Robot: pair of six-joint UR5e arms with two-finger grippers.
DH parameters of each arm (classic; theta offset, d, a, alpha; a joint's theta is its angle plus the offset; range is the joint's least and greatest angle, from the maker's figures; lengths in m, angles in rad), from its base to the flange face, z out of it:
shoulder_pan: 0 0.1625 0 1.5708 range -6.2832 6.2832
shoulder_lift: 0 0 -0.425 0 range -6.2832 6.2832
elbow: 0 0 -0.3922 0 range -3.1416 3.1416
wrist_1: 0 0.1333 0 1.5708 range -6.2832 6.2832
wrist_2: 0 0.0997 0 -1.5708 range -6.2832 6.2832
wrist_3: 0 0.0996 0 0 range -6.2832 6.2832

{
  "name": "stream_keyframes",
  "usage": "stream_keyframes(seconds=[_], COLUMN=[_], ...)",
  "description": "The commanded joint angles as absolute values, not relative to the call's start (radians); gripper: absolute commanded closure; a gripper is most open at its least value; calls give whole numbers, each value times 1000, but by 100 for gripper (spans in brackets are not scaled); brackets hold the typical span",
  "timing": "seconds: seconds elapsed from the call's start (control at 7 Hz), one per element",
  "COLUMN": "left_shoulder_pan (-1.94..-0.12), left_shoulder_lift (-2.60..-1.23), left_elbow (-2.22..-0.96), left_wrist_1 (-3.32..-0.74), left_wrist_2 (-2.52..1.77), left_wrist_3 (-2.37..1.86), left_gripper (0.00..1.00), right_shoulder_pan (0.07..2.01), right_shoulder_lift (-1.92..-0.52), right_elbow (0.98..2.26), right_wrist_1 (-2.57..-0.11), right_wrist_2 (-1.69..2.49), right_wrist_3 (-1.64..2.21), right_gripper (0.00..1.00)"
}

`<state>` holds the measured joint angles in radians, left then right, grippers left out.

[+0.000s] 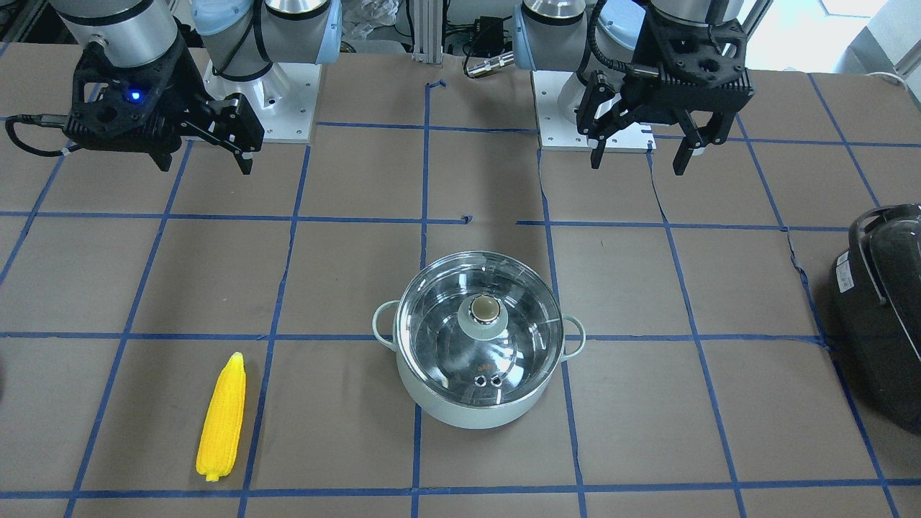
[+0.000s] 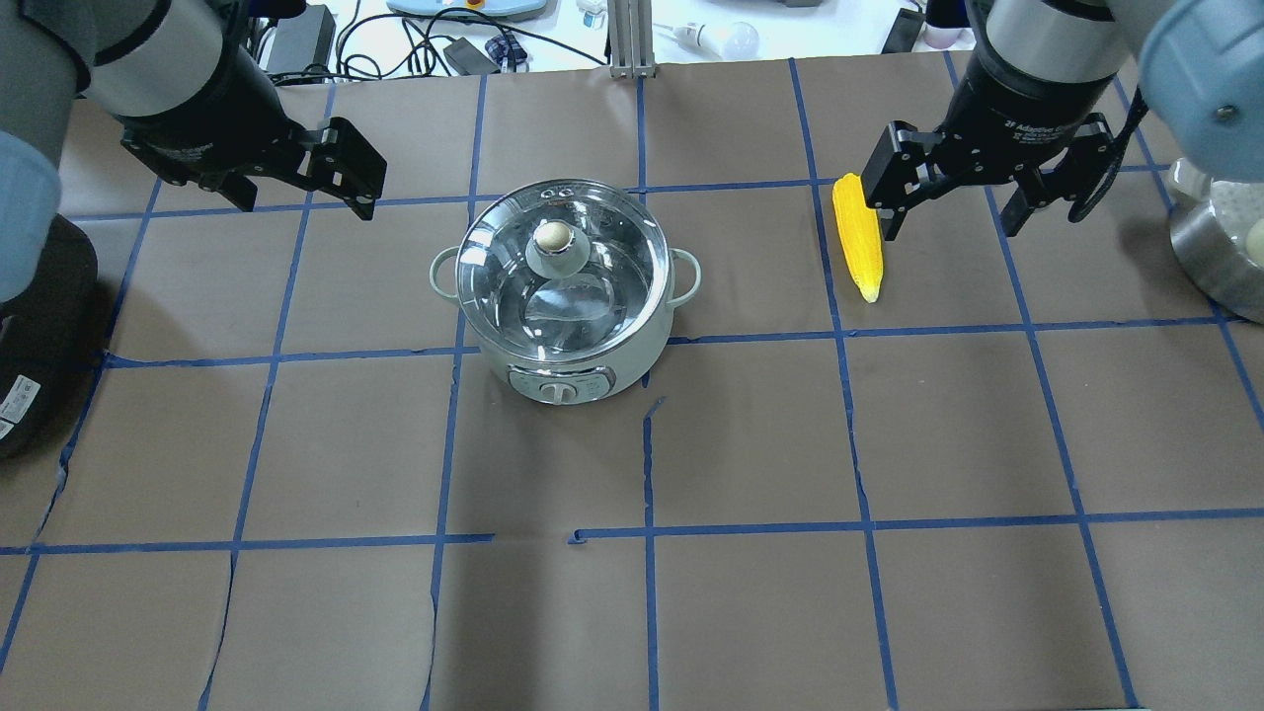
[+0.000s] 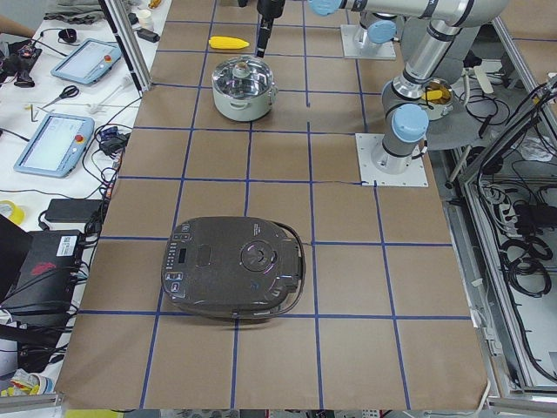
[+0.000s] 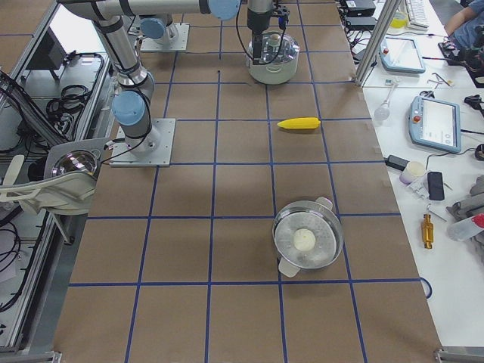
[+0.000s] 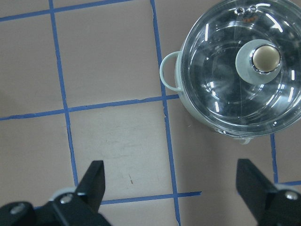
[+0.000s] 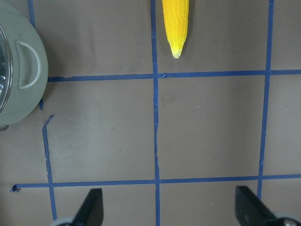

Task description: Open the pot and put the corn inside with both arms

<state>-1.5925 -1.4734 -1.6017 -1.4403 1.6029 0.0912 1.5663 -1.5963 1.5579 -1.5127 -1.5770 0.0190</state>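
The pale mint-green pot (image 2: 568, 370) stands mid-table with its glass lid (image 2: 592, 286) on and the brass knob (image 2: 555, 235) on top; it also shows in the front view (image 1: 478, 406) and the left wrist view (image 5: 188, 101). The yellow corn (image 2: 857, 237) lies flat on the brown paper to the pot's right, also seen in the front view (image 1: 221, 417) and the right wrist view (image 6: 175, 21). My left gripper (image 2: 355, 178) hovers open and empty, left of the pot (image 5: 170, 165). My right gripper (image 2: 948, 227) hovers open and empty beside the corn (image 6: 167, 193).
A large black appliance (image 2: 39, 326) with a handle sits at the table's left end (image 1: 885, 309). A steel pan holding a white ball (image 4: 306, 238) stands at the right end (image 2: 1220, 247). Blue tape lines grid the brown paper.
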Motion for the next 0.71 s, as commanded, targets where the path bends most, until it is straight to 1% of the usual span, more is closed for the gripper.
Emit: stream_keyframes(seconds=[0.0,0.57], left_shoulder_pan=[-1592,-1572], left_shoulder_lift=[-1474,-1471], left_elbow=[-1601,-1598], left_wrist_1=[-1440,-1430], left_wrist_2=[1601,1598], left_wrist_3=[91,77], left_gripper=[0,0], right_shoulder_pan=[1566,1566], right_shoulder_lift=[-1598,-1598], right_elbow=[1559,1563], right_wrist_1=[-1513,-1511], right_wrist_2=[-1574,-1574], right_wrist_3=[17,14], right_gripper=[0,0])
